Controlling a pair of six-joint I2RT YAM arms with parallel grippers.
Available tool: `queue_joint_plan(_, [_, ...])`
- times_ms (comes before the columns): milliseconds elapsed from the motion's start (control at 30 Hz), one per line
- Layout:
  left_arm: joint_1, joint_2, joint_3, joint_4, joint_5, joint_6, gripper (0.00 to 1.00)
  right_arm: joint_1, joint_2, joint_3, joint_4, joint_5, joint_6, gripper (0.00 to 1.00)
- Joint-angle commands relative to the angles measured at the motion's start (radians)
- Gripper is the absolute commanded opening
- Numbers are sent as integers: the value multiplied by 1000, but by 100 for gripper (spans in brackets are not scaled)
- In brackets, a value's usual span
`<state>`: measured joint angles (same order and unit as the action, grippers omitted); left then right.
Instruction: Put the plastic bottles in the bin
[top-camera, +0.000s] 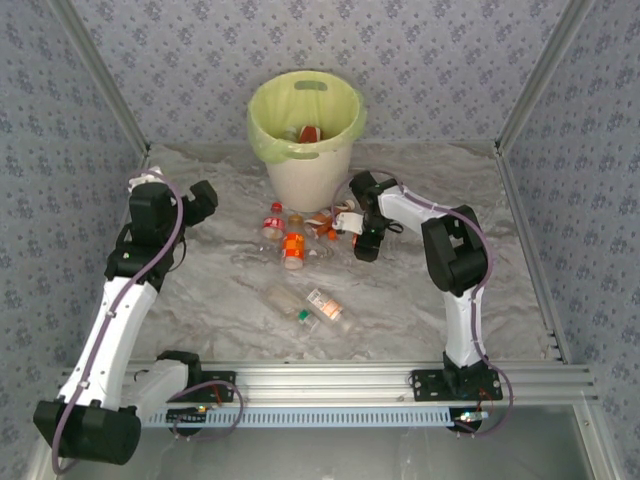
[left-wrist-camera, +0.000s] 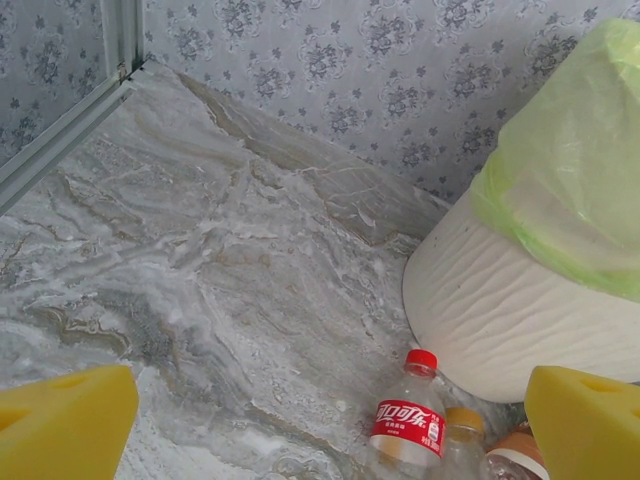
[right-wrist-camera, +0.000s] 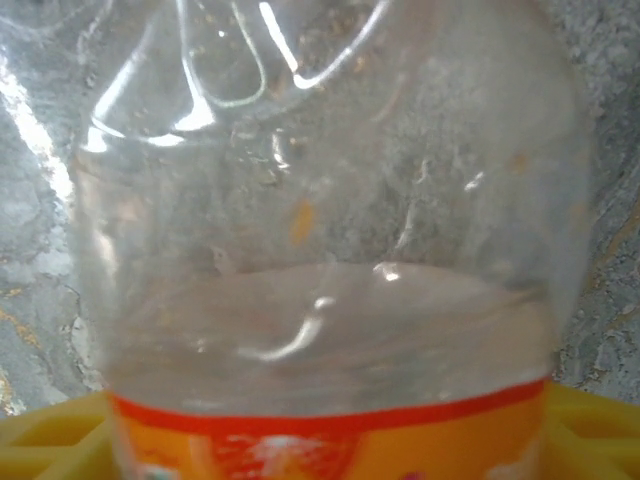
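The bin (top-camera: 310, 170) stands at the back centre with its yellow-green bag (left-wrist-camera: 580, 180) folded over the rim and a few bottles inside (top-camera: 308, 132). Several plastic bottles lie in front of it, among them a red-labelled one (left-wrist-camera: 408, 425), an orange-labelled one (top-camera: 292, 247) and two clear ones (top-camera: 312, 305) nearer the front. My left gripper (top-camera: 205, 203) hovers open left of the pile, its yellow fingers (left-wrist-camera: 60, 425) wide apart with nothing between them. My right gripper (top-camera: 362, 232) is closing on a clear bottle with an orange-red label (right-wrist-camera: 330, 250), right of the bin's base.
Patterned walls and aluminium posts (top-camera: 110, 95) enclose the marble-look table (top-camera: 200, 290). A metal rail (top-camera: 330, 380) runs along the near edge at the arm bases. Bare tabletop lies at the left (left-wrist-camera: 200, 250) and at the front right (top-camera: 400, 320).
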<state>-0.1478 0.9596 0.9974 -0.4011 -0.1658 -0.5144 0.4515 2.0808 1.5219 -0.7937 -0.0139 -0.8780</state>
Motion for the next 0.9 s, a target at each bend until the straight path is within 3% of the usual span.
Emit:
queue_joint_plan(0, [8, 12, -5, -3, -3, -10, 99, 3, -33, -37, -15, 8, -10, 69])
queue_joint_plan(100, [10, 20, -5, -2, 0, -10, 99, 7, -55, -59, -5, 7, 2, 69])
queue_joint_plan(300, [16, 24, -11, -5, -2, -9, 99, -9, -133, -111, 42, 13, 98, 59])
queue_joint_plan(867, [37, 86, -24, 28, 31, -53, 100, -2, -495, -277, 106, -36, 246, 61])
